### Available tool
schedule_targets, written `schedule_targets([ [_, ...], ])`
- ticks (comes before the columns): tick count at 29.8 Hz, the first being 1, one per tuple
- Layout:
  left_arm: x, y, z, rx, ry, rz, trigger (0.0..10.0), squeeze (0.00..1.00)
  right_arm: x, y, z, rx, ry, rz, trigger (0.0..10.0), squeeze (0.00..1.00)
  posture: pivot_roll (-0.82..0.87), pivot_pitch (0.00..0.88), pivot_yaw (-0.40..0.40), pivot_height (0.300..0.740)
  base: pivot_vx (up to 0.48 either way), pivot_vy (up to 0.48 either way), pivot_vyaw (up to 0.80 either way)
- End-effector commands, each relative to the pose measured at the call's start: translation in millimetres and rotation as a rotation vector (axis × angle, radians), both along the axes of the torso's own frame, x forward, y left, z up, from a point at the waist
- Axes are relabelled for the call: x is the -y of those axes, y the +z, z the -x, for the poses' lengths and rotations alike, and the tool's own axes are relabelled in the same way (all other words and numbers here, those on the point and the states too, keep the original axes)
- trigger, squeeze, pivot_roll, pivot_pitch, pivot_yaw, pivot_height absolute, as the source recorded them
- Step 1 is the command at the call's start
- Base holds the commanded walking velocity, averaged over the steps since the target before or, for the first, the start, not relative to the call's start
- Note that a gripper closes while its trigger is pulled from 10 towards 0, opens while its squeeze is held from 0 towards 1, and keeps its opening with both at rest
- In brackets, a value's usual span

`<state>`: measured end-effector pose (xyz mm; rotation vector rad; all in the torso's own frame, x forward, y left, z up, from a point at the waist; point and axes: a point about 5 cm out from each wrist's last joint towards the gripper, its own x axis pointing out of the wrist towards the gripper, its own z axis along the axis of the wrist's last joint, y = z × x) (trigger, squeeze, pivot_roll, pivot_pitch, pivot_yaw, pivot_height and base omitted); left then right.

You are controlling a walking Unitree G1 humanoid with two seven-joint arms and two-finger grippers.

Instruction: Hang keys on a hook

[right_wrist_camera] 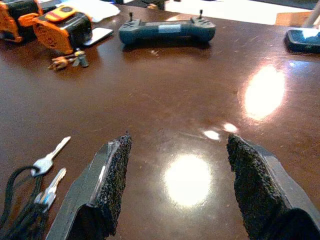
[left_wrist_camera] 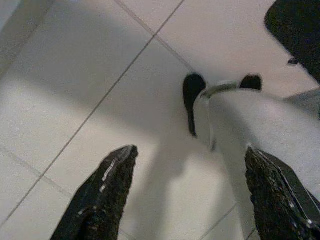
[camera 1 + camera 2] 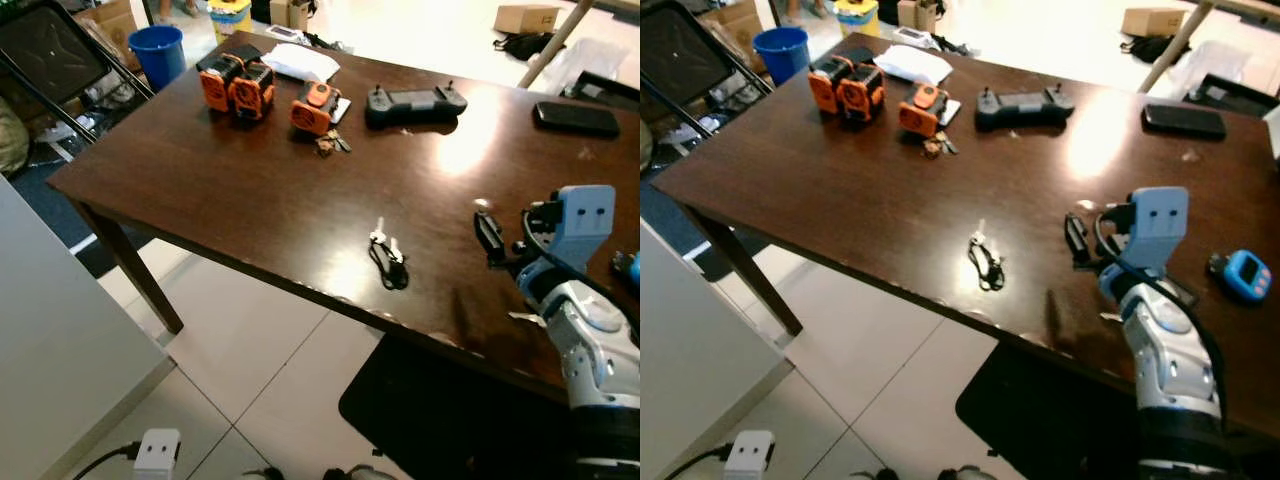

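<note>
We are seeing the keys (image 3: pixel 387 254), two silver ones on a black cord, lying near the front edge of the dark wooden table (image 3: pixel 200 190). Our right gripper (image 1: pixel 172 187) is hovering low over the table just to the right of them, its fingers (image 1: pixel 107 182) spreading wide and holding nothing. Our left gripper (image 2: pixel 190 192) is hanging over the tiled floor (image 2: pixel 75 75), fingers also gaping apart and empty. Farther back, a grey controller (image 3: pixel 415 102) and orange devices (image 3: pixel 238 84) are sitting on the table.
</note>
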<state>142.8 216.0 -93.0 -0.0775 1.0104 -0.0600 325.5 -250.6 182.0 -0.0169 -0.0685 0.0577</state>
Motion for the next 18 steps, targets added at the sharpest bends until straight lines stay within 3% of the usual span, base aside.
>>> schedule_targets([
  [1, -1.8, -6, 15.8, -0.062, -0.005, -0.014, 10.0, 0.0, -5.5, -6, -1.1, -0.022, 0.028, -0.006, 10.0, 0.0, -0.09, 0.105, 0.084, 0.74, 0.0, 0.0, 0.0],
  [5, -1.5, -6, 16.1, -0.064, -0.013, -0.026, 10.0, 0.0, -12.4, -5, -1.8, -0.016, 0.073, -0.001, 10.0, 0.0, -0.09, 0.103, 0.081, 0.74, 0.0, 0.0, 0.0],
  [9, 0.2, -7, 17.1, -0.073, -0.038, -0.039, 10.0, 0.0, -31.2, 0, -3.0, 0.017, 0.174, 0.04, 10.0, 0.0, -0.09, 0.1, 0.079, 0.74, 0.0, 0.0, 0.79],
  [18, 2.9, -7, 16.6, -0.07, -0.039, -0.039, 10.0, 0.0, -42.5, 3, -10.0, 0.03, 0.208, 0.017, 10.0, 0.0, -0.09, 0.097, 0.072, 0.74, 0.0, 0.0, 0.79],
])
